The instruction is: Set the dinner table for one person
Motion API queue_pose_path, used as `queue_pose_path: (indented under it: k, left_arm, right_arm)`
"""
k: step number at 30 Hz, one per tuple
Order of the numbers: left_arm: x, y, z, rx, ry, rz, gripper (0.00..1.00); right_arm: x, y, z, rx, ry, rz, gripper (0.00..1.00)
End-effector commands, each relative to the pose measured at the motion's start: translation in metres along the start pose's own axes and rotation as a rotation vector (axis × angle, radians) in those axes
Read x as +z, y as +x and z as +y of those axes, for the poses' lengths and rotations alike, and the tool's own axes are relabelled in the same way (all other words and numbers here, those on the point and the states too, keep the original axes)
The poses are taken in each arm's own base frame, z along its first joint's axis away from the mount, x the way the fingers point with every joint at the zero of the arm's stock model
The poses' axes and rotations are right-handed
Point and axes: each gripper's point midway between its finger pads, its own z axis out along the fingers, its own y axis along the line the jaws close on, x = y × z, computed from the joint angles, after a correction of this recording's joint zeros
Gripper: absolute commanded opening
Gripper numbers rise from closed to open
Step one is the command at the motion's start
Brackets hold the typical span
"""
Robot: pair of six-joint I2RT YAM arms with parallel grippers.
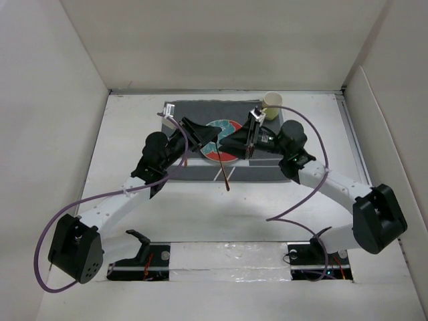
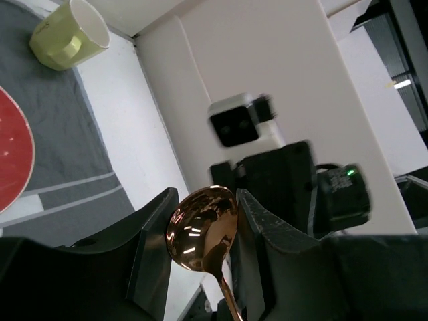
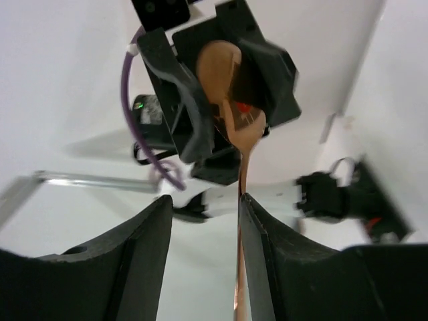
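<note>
The dinner table [image 1: 134, 127] is a plain white, roughly square top filling the floor of a white-walled booth. A dark grey striped placemat [image 1: 221, 110] lies at its far middle, carrying a red-and-teal plate [image 1: 224, 126] half hidden by the arms. A pale yellow cup [image 1: 273, 100] stands upright at the mat's far right corner, its pale inner wall showing. The left gripper [image 2: 204, 200] pinches the bowl of a copper spoon [image 2: 200, 231]. The right gripper [image 3: 204, 200] faces it, jaws spread, the spoon's handle beside one finger.
</note>
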Motion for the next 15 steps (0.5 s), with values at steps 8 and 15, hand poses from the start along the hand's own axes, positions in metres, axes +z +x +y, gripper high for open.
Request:
queue_pose_path:
  k: [8, 15]
  left_arm:
    - [0.005, -0.008, -0.008, 0.038, -0.032, 0.000, 0.00]
    - [0.007, -0.007, -0.003, 0.035, -0.063, 0.009, 0.00]
  right_arm:
    - [-0.007, -0.019, -0.052, -0.411, 0.635, -0.016, 0.51]
    - [-0.015, -0.013, -0.073, -0.511, 0.845, -0.046, 0.48]
